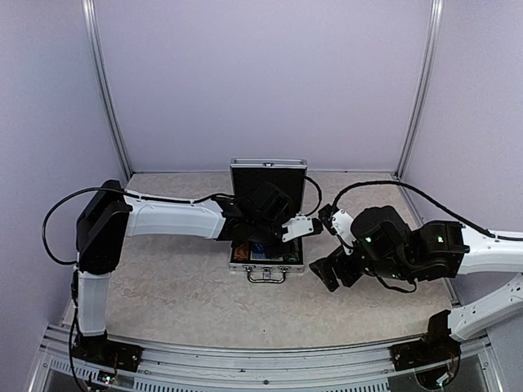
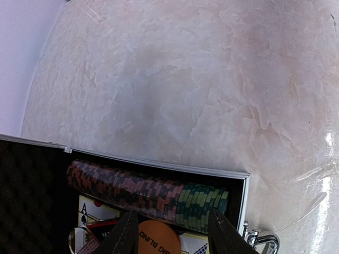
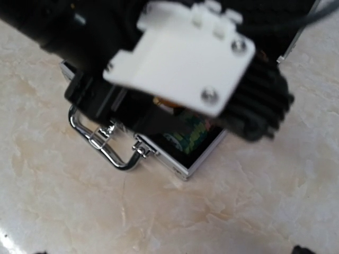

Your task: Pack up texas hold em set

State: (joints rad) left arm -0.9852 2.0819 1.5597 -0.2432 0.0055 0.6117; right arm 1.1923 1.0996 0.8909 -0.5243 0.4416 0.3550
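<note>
The silver case (image 1: 245, 267) lies open mid-table with its lid (image 1: 268, 174) upright. My left gripper (image 1: 260, 237) hangs above it. In the left wrist view the gripper (image 2: 172, 212) is partly open over an orange "BIG BLIND" disc (image 2: 159, 238). A gap shows between that disc and the right finger (image 2: 225, 235). Behind the fingertips a row of red-black chips (image 2: 137, 190) ends in green chips (image 2: 204, 206) along the case rim (image 2: 159, 163). An ace card (image 2: 85, 211) lies to the left. My right gripper (image 1: 331, 273) stands open, right of the case, nothing in it.
The case handle (image 1: 267, 276) points at the arm bases and shows as a chrome loop (image 3: 106, 151) in the right wrist view. The left wrist's white mount (image 3: 185, 58) fills the top of that view. Bare marbled tabletop (image 1: 180, 286) surrounds the case, with walls behind.
</note>
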